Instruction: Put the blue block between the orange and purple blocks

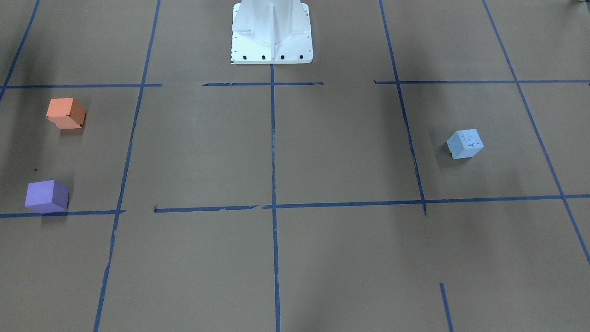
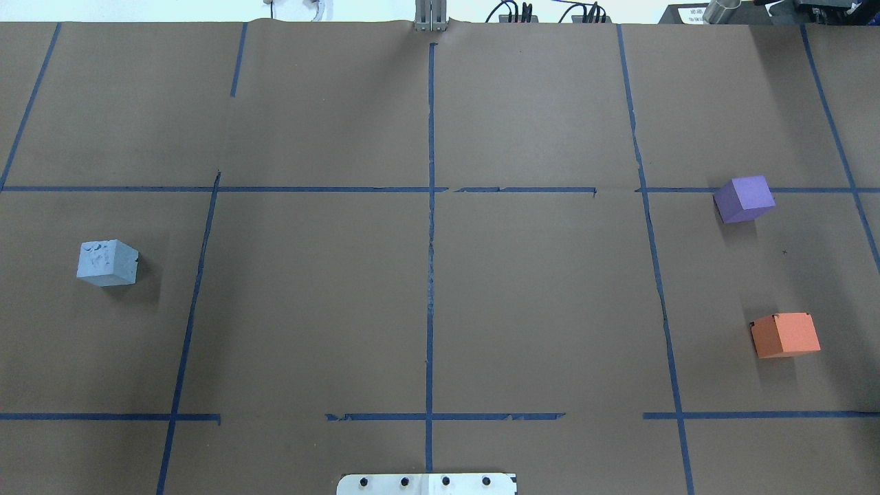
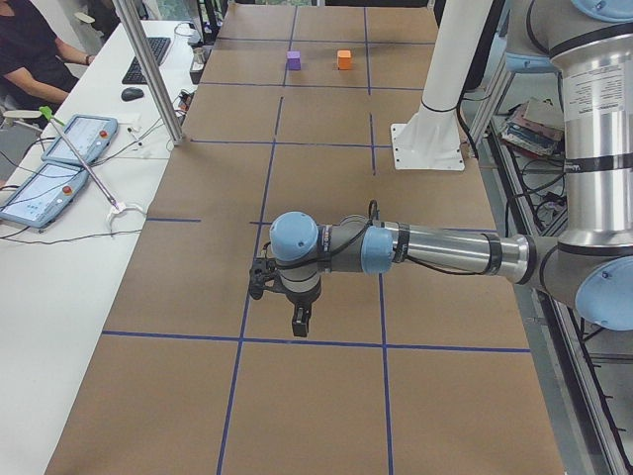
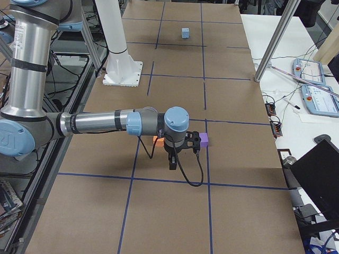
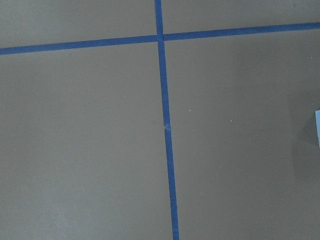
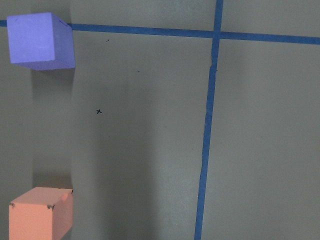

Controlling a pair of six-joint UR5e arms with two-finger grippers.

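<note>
blue block [image 2: 108, 262] looks like light, soft foam; you want opposite flat faces, mid-height, gentle squeeze. can't tell how open left gripper [image 3: 300, 323] or right gripper [image 4: 172, 162] is.

I see a brown table [image 2: 309, 309] marked with blue tape lines [image 2: 430, 275] that make big squares. Beside it stands a white desk [image 3: 59, 277]. On the desk lie two control pads [image 3: 84, 139], a keyboard [image 3: 163, 45] and a mouse [image 3: 133, 94]. A person [image 3: 30, 49] sits at the far end of it. A silver pole [image 3: 169, 109] stands up at the table's edge
</note>
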